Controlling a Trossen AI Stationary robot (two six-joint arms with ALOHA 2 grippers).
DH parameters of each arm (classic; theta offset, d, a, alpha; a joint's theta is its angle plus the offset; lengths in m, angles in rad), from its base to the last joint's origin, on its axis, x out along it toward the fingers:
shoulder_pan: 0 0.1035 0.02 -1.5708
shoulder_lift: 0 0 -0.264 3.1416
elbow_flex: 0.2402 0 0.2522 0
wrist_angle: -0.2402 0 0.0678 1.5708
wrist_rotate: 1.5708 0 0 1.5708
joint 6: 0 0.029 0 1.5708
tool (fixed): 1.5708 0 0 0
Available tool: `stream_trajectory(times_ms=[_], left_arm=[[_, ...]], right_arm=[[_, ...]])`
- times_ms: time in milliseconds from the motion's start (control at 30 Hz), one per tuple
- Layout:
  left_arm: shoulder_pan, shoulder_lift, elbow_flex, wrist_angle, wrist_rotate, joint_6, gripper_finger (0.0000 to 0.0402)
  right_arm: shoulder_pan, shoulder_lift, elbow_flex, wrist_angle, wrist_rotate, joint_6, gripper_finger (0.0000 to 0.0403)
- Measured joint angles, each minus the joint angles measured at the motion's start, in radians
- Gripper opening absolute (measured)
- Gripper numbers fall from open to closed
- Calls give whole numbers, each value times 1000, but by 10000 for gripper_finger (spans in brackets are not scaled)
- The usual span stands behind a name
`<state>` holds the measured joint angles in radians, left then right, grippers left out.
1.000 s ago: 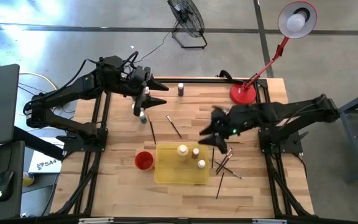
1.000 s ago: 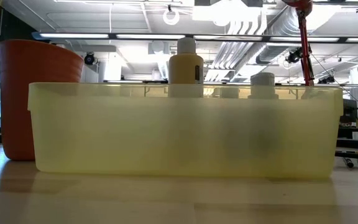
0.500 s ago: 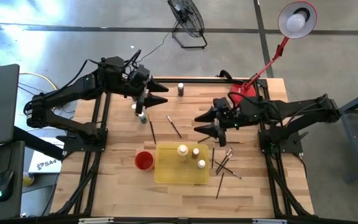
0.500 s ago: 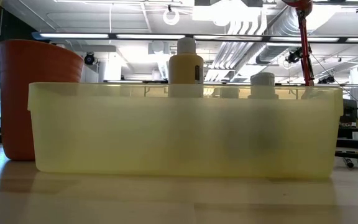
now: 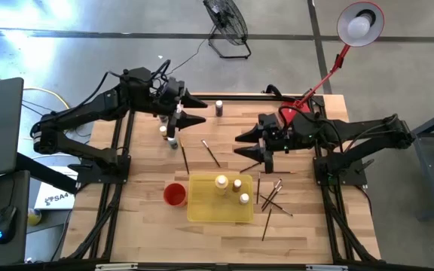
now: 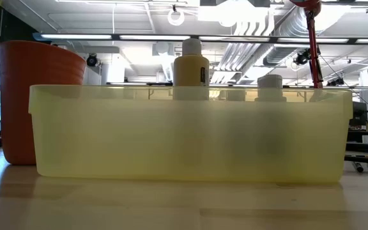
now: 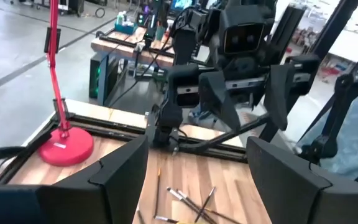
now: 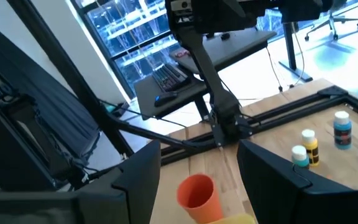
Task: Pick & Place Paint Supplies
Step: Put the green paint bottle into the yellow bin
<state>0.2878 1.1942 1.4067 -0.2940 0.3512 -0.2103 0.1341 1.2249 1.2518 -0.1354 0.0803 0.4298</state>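
Bottles [image 5: 233,187] in tray [image 5: 202,207] — pale caps, upright.

Three paint bottles [image 5: 230,187] stand in the tray [image 5: 202,208], the cup [image 5: 174,194] just left of it. Paintbrushes [image 5: 271,199] lie to its right; more bottles [image 5: 171,136] stand behind, toward the left

The yellow tray [image 6: 190,134] hides its bottles' [image 6: 191,61] lower parts in the low view.
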Motion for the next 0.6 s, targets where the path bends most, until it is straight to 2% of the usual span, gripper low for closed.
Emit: stream_trajectory(times_ms=[167,367,467,600], left_arm=[[0,-26,-1,9,5,-1,264],[0,-133,0,-39,-14,115,263],[0,-208,0,-144,-70,166,256],[0,-274,1,-342,-146,180,242]], right_arm=[[-11,0,0,-9,1,-3,203],[-10,-16,0,-20,-10,51,203],[-10,-41,0,-85,-8,86,203],[6,-52,1,-307,-1,120,203]])
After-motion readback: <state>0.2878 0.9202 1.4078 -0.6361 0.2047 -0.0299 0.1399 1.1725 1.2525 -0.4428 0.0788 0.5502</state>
